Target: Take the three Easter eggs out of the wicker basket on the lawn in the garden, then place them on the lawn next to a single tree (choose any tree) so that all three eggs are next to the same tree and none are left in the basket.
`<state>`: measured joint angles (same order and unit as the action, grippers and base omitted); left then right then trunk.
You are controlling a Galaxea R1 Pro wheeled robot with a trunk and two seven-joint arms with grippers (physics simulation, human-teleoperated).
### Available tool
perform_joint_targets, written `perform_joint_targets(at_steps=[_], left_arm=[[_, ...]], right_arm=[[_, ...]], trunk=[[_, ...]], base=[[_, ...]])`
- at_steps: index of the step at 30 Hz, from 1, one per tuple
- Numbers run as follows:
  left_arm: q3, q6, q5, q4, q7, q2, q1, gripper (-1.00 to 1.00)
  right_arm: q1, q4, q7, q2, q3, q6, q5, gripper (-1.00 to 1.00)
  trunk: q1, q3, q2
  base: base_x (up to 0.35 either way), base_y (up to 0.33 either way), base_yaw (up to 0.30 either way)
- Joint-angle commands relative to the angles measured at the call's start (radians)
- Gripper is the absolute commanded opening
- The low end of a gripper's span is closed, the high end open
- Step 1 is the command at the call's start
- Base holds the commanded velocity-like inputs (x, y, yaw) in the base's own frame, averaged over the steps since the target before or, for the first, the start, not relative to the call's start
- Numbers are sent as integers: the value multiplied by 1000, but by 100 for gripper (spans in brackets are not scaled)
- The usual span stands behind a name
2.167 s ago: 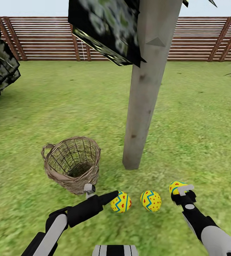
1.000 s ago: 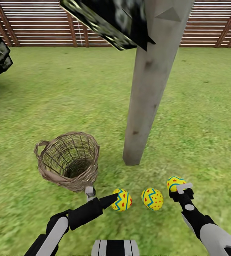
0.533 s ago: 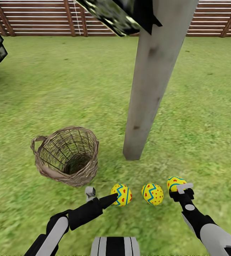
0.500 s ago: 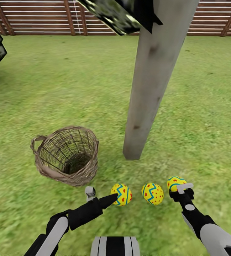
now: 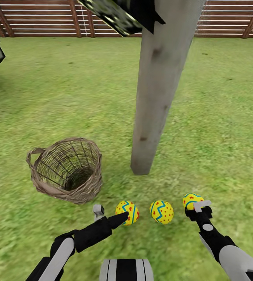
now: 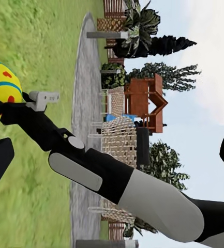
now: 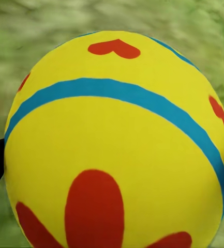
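since the earlier frames the body has shifted, carrying both arms and the held egg along; the two eggs on the grass hold their places. right gripper (image 5: 194, 206) stays clamped on the yellow flower-patterned egg (image 7: 117, 144), low over the bright green lawn (image 5: 56, 89). left gripper (image 5: 110, 216) hovers spread apart, one fingertip just beside the yellow zigzag egg (image 5: 127, 212). between them lies the yellow red-dotted egg (image 5: 161, 212), near the pale grey tree trunk (image 5: 157, 86). round brown wicker basket (image 5: 66, 169) stands empty.

Three eggs (image 5: 161, 212) lie in a row before the tree (image 5: 157, 101), the basket (image 5: 66, 169) to its left
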<state>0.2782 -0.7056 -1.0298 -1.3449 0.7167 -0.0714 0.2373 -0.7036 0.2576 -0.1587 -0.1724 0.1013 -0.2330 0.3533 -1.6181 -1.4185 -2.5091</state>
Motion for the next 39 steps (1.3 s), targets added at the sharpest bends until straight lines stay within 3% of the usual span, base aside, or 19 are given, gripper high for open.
perform_joint_targets(at_steps=[1,5,11,17,34,39], left_arm=[[1,-6,-7,0,-2,-1,0,100],[0,-6,-8,0,-2,-1,0,100],[1,-6,-9,0,1,-1,0,100],[3,-6,-9,0,0,-1,0,100],[3,-6,-8,1,-2,-1,0,100],[3,-6,-8,0,-2,-1,0,100]], right_arm=[[0,-1,-2,1,8,-5,9,-100],[0,-1,-2,2,7,-6,10,-100],[0,-3,-2,2,6,-6,12,-100],[0,-2,-2,2,6,-6,12,-100],[0,2,-5,11,5,9,10,-100],[-2,0,-44,11,5,9,11,-100]], trunk=[[0,-1,0],[0,-1,0],[0,-1,0],[0,-1,0],[-7,-66,-4],[-10,-86,-5]], base=[[0,-344,29],[0,-333,249],[0,-21,291],[0,0,46],[0,0,0],[0,0,0]])
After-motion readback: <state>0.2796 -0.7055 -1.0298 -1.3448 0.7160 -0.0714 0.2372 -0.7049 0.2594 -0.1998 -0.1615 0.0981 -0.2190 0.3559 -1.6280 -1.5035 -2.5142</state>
